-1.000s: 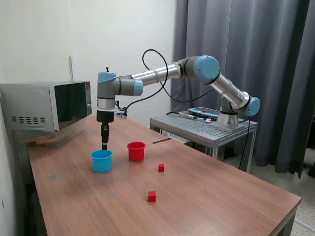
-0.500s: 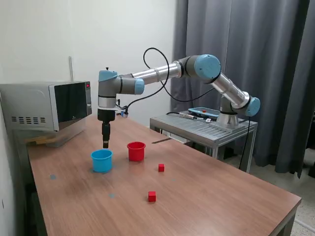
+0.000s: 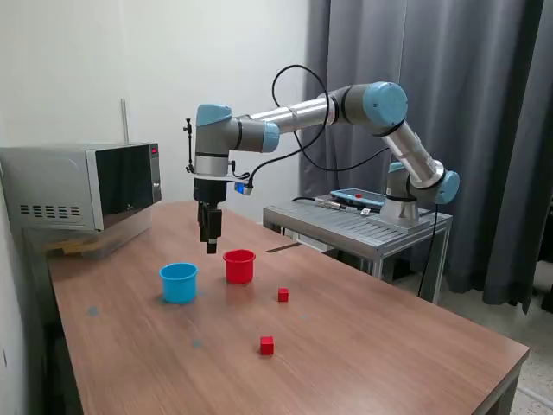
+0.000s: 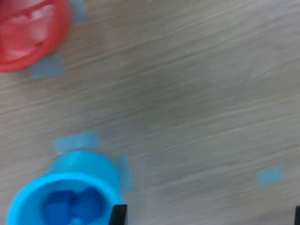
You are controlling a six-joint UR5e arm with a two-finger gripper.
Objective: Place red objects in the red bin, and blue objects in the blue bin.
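Hand: the black two-finger hand [image 3: 211,248] hangs above the wooden tabletop [image 3: 363,346], between the two cups; its fingers are apart.
Blue bin: small round light-blue plastic cup [image 3: 179,282], at the exterior view's left, holding two dark blue cubes [image 4: 75,206].
Red bin: small round red plastic cup [image 3: 239,265], just right of it; contents unclear.
Red cubes: one [image 3: 282,295] right of the red cup, another [image 3: 267,345] nearer the camera, both on the tabletop.

Matt wood-grain table [image 3: 363,337]; smooth plastic cups [image 3: 239,266].
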